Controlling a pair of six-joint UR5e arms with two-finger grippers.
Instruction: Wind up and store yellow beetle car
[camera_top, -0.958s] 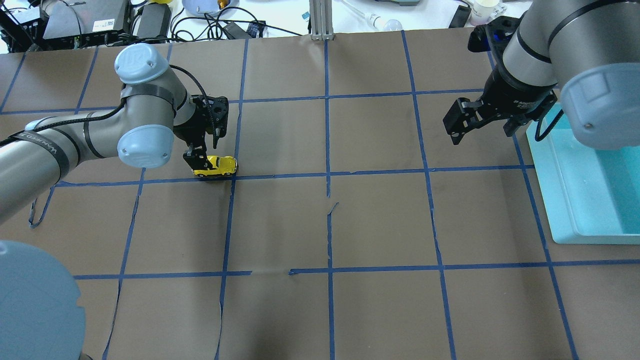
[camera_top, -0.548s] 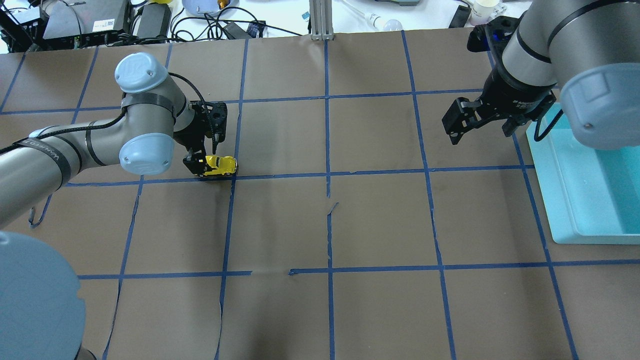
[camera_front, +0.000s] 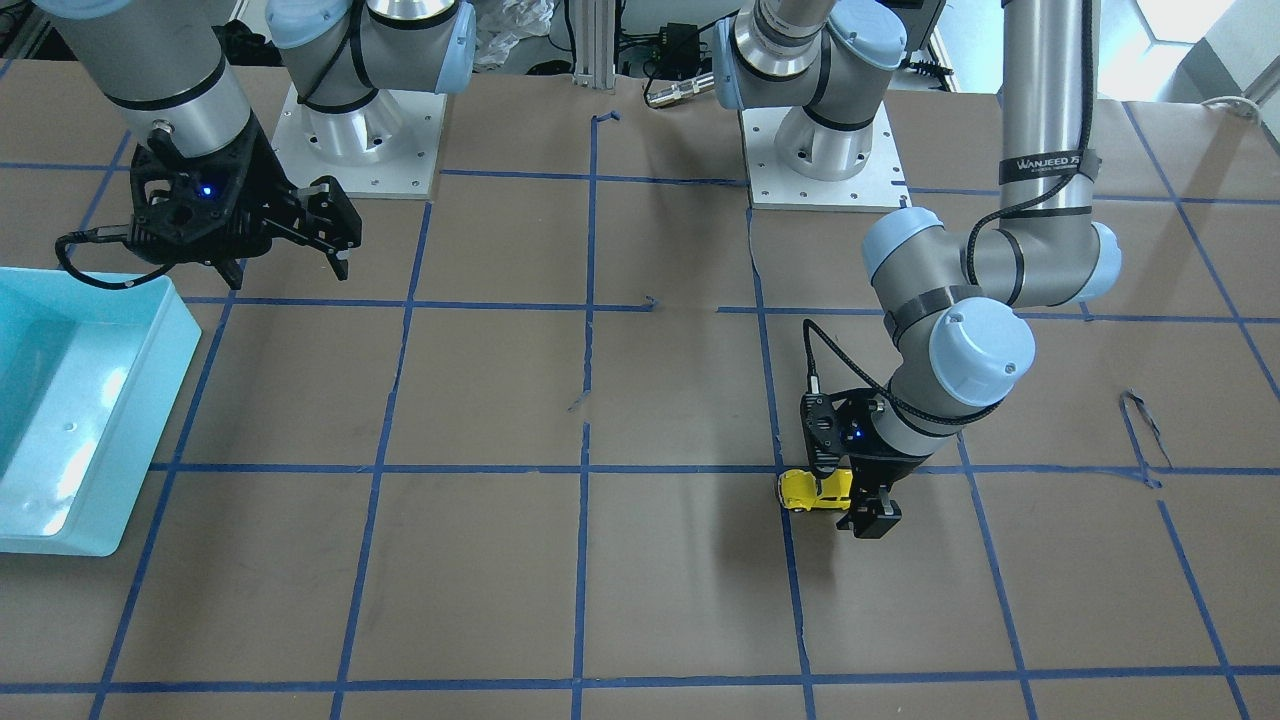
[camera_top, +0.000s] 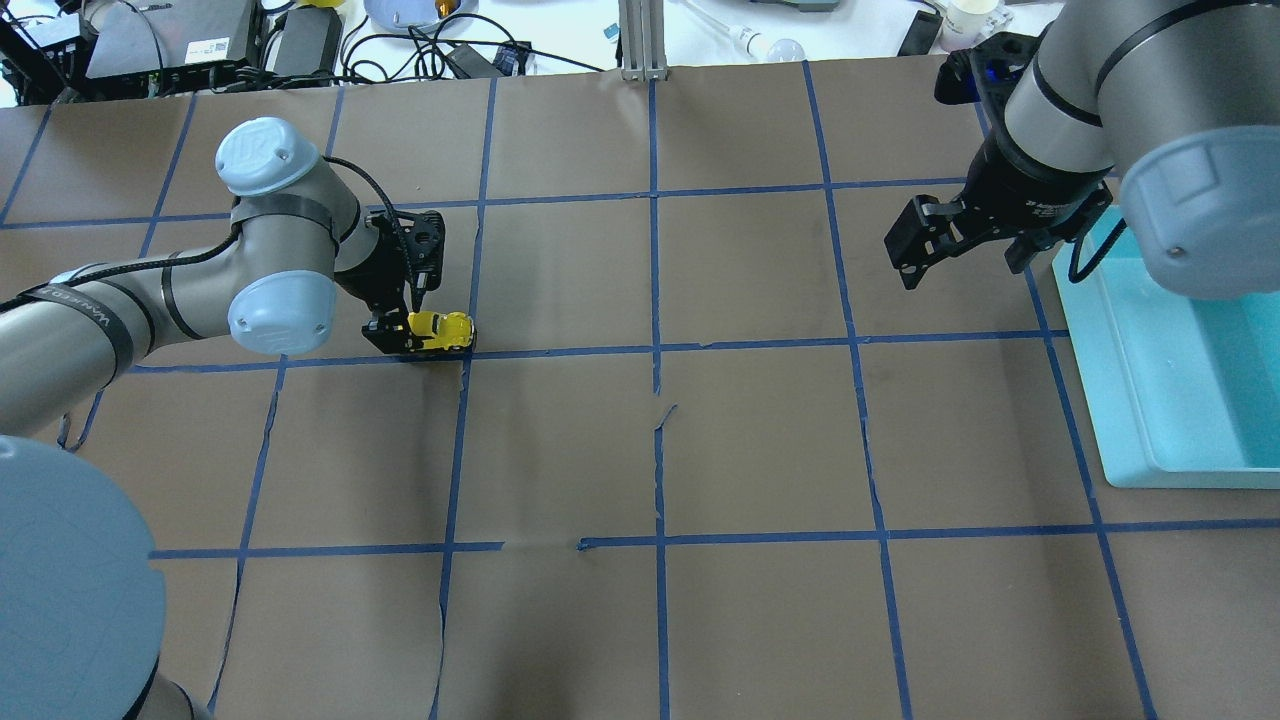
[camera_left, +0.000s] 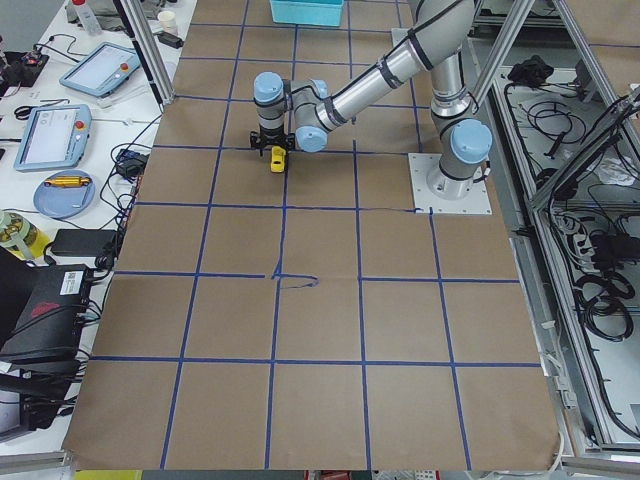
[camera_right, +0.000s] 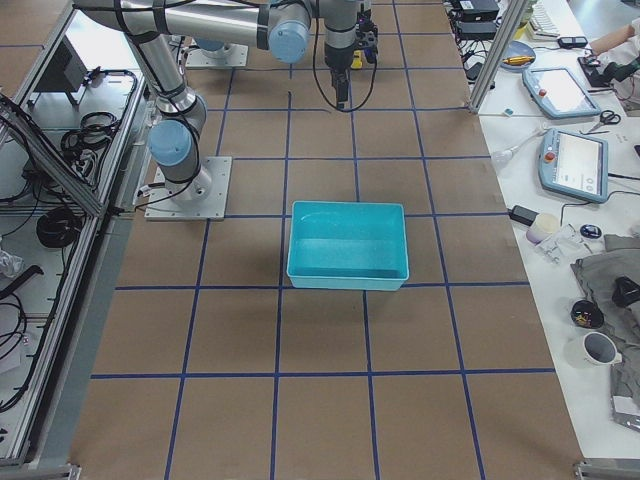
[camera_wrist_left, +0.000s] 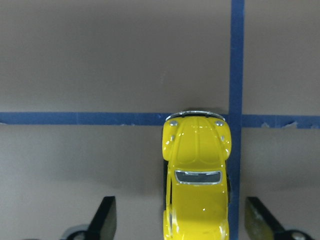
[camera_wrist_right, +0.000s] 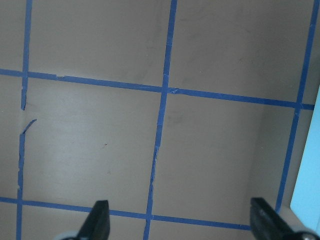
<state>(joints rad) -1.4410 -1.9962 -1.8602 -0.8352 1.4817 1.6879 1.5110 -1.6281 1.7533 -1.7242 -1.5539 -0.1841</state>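
Note:
The yellow beetle car (camera_top: 443, 331) stands on the brown paper beside a blue tape crossing, left of centre. It also shows in the front view (camera_front: 808, 489) and in the left wrist view (camera_wrist_left: 197, 175). My left gripper (camera_top: 408, 326) is low over the car's rear end. It is open, with one finger on each side of the car and a gap to both in the left wrist view. My right gripper (camera_top: 960, 264) is open and empty, held above the table at the right, close to the teal bin (camera_top: 1120, 400).
The teal bin (camera_front: 170, 350) lies at the table's right edge and looks empty. Blue tape lines grid the brown paper, which has small tears near the centre (camera_top: 662, 415). Cables and devices crowd the bench beyond the far edge.
My left arm has moved down and slightly left, bringing its fingers lower around the car's rear. The car and the right arm have not moved.

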